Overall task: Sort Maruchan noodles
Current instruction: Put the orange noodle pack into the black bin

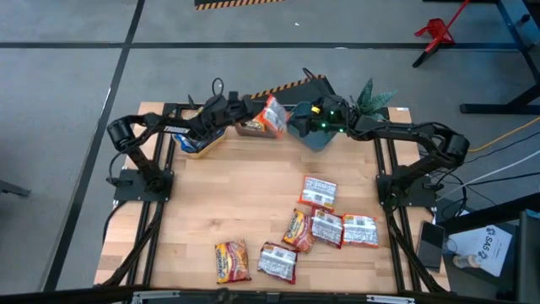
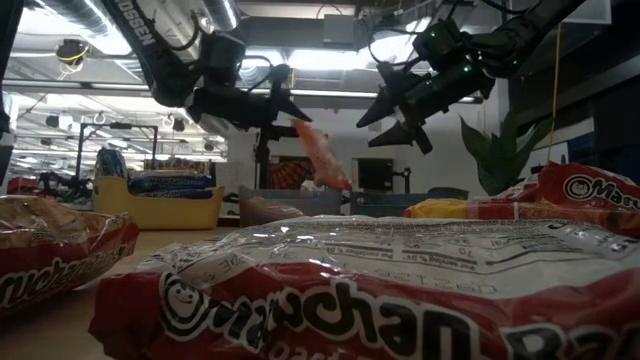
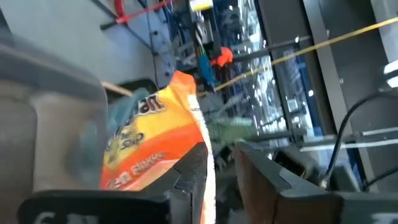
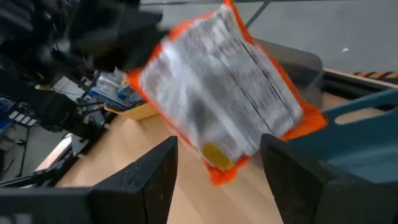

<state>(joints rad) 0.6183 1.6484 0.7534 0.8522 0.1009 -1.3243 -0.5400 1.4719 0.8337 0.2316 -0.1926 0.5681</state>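
Note:
My left gripper (image 1: 251,110) (image 2: 298,110) (image 3: 214,158) is up over the table's far edge, shut on an orange-yellow Maruchan packet (image 1: 272,116) (image 2: 322,155) (image 4: 224,87). The packet hangs above the grey bin (image 2: 290,200). My right gripper (image 1: 297,120) (image 2: 395,118) (image 4: 217,149) is open and empty. It hovers just right of the packet, over the teal bin (image 1: 319,139). Several more packets, red-silver and orange, lie flat on the near right part of the table (image 1: 327,228). Blue-white packets sit in the yellow bin (image 1: 202,145). My left gripper holds the orange packet by one end seam (image 3: 208,168), with the edge running between the two fingers. The fingers come roughly level from the table's left. The packet is lifted clear and hangs tilted below and beyond the fingertips (image 2: 300,125).
Three bins stand along the far edge: yellow (image 2: 160,210) at the left, grey in the middle, teal (image 4: 367,137) at the right. A plant (image 1: 371,97) stands to the right of the teal bin. The low view is filled by a red packet (image 2: 380,290) lying close to the camera.

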